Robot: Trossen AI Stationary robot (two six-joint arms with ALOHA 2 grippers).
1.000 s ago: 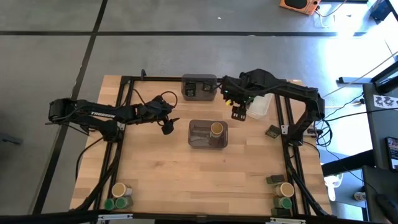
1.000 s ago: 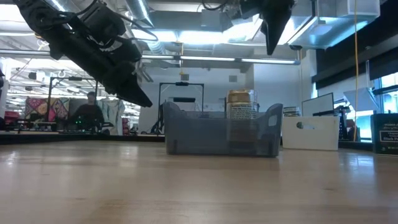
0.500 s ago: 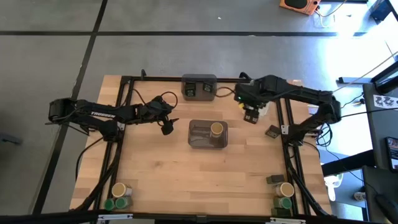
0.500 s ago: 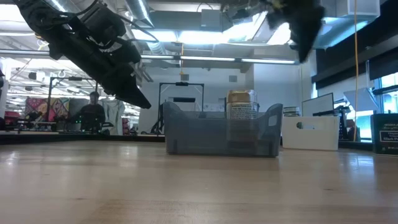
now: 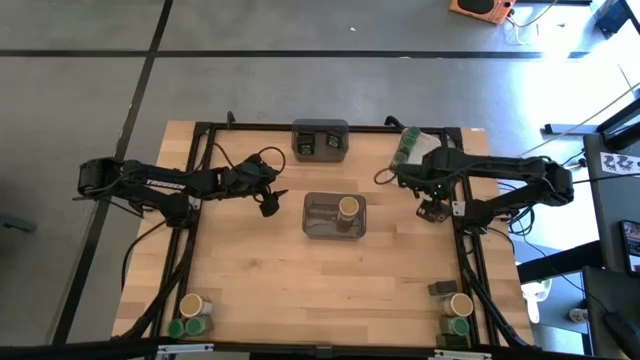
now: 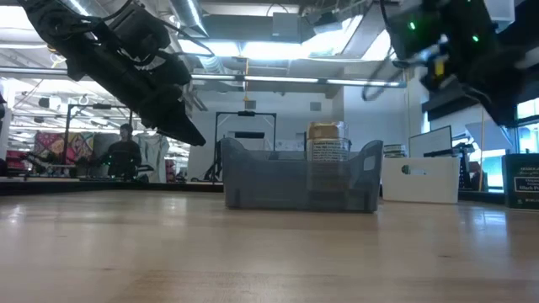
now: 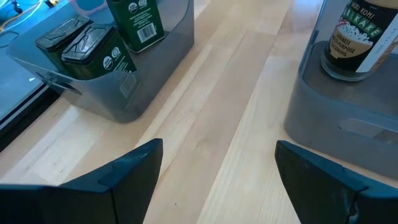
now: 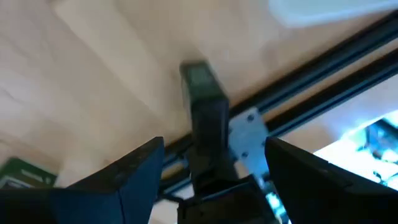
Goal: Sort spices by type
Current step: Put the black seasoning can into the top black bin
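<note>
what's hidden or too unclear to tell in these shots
- Right tool, high view: seen from above, its arm covers the fingers and the dark tin beneath them.
- Tin, right wrist view: motion blur; label unreadable.
- Tan-lidded jar, left wrist view: lid cut off by the picture's edge.
- Corner jars, high view: too small to read; the table's edge clips some.
- Centre bin, low view: its wall veils the jar's lower half.

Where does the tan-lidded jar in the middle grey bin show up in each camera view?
High view: tan-lidded jar at the right end of the middle grey bin.
Low view: centre, standing in the bin, label facing the camera.
Left wrist view: upper right corner, lower part only.
Right wrist view: not in it.
Shared landmark: the grey bin.
</note>
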